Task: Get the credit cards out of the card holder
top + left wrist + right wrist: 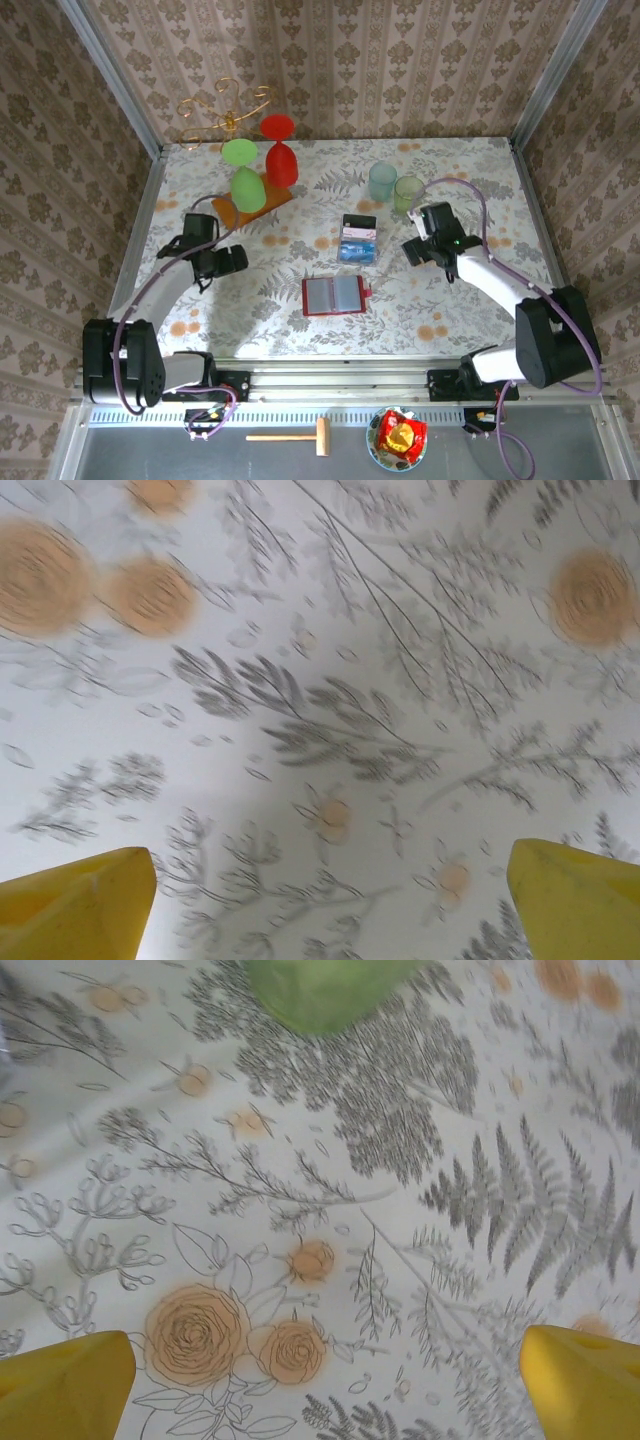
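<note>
The red card holder (335,295) lies open and flat on the flowered tablecloth, near the middle front, its greyish inner pockets facing up. Just beyond it sit the credit cards (358,239) in a small overlapping pile, a black one at the far end and a blue one below it. My left gripper (236,261) hovers left of the holder, well apart from it. In the left wrist view its yellow fingers (80,905) stand wide, so the gripper (330,885) is open over bare cloth. My right gripper (411,249) is right of the cards, also open (325,1370) with nothing between its fingers (585,1380).
A green goblet (246,180) and a red goblet (281,155) stand on an orange board (228,212) at the back left, with a gold wire stand (225,110) behind. A blue tumbler (382,182) and a green tumbler (407,192) (320,990) stand close behind my right gripper.
</note>
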Action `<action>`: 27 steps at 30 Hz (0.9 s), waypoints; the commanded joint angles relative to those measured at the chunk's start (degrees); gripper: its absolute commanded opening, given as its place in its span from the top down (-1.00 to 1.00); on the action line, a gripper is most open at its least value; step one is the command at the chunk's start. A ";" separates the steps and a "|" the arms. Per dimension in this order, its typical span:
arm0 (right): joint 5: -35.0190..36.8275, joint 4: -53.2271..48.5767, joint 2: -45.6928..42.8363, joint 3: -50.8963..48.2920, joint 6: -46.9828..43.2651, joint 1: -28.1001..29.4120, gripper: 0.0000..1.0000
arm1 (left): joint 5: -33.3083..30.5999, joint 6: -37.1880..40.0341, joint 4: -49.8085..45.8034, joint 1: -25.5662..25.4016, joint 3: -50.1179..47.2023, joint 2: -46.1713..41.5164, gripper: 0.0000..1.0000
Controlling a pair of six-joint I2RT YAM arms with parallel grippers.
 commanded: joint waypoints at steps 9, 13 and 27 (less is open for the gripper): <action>-1.85 32.50 -2.70 -13.83 14.42 -9.79 -1.00 | -13.20 10.64 19.96 2.46 -4.38 -2.66 -0.83; -2.92 40.55 -0.34 -14.66 14.98 -11.36 -1.00 | -16.71 18.86 38.75 2.04 -11.53 -2.89 -0.97; -8.10 61.10 10.23 -18.96 15.19 -12.79 -1.00 | -1.27 22.56 74.14 7.87 -19.65 10.41 -1.00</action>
